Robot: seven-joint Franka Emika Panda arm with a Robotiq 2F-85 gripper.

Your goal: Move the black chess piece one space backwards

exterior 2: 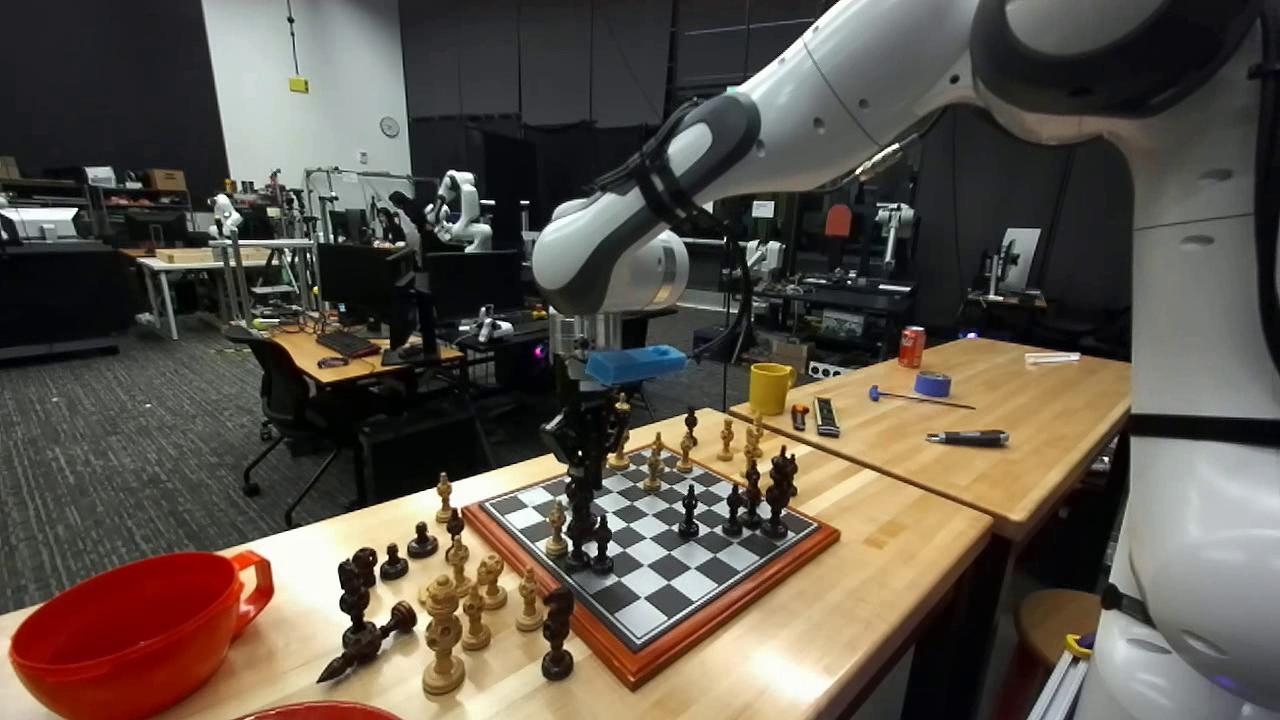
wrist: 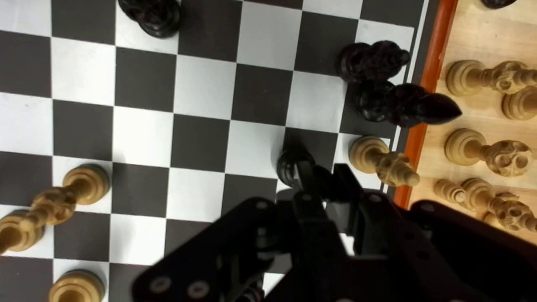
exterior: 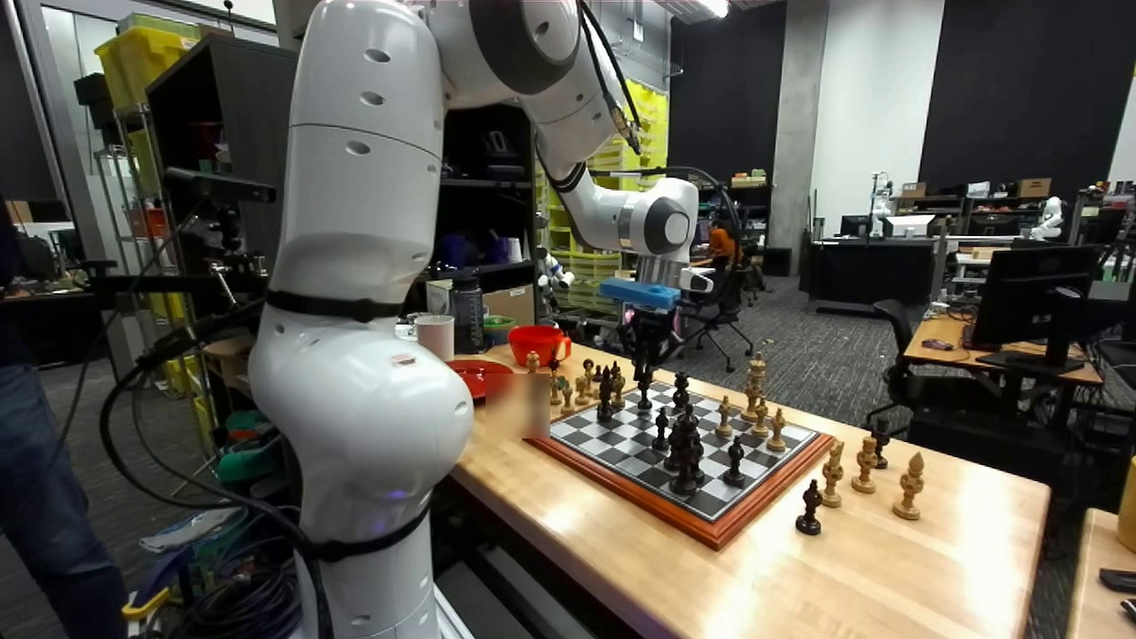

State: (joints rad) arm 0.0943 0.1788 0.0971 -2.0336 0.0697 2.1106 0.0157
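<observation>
My gripper [wrist: 326,178] is over the chessboard [wrist: 144,134] with its fingers close together on both sides of a black chess piece [wrist: 289,167], gripping its upper part. The piece is upright near a corner of squares; I cannot tell if its base touches the board. In an exterior view this piece [exterior: 644,396] is below the fingertips [exterior: 645,368]. In an exterior view the gripper [exterior 2: 588,462] mostly hides it behind other black pieces [exterior 2: 601,548]. A light piece [wrist: 390,165] stands close to the right finger, and two black pieces [wrist: 405,105] stand near the board's edge.
Several black pieces [exterior 2: 778,495] and light pieces [exterior 2: 653,468] stand on the board. More pieces [exterior 2: 443,640], some lying down, are on the table beside its wooden frame [exterior: 621,491]. A red bowl with handle [exterior 2: 130,630] and a yellow mug [exterior 2: 770,388] are farther off.
</observation>
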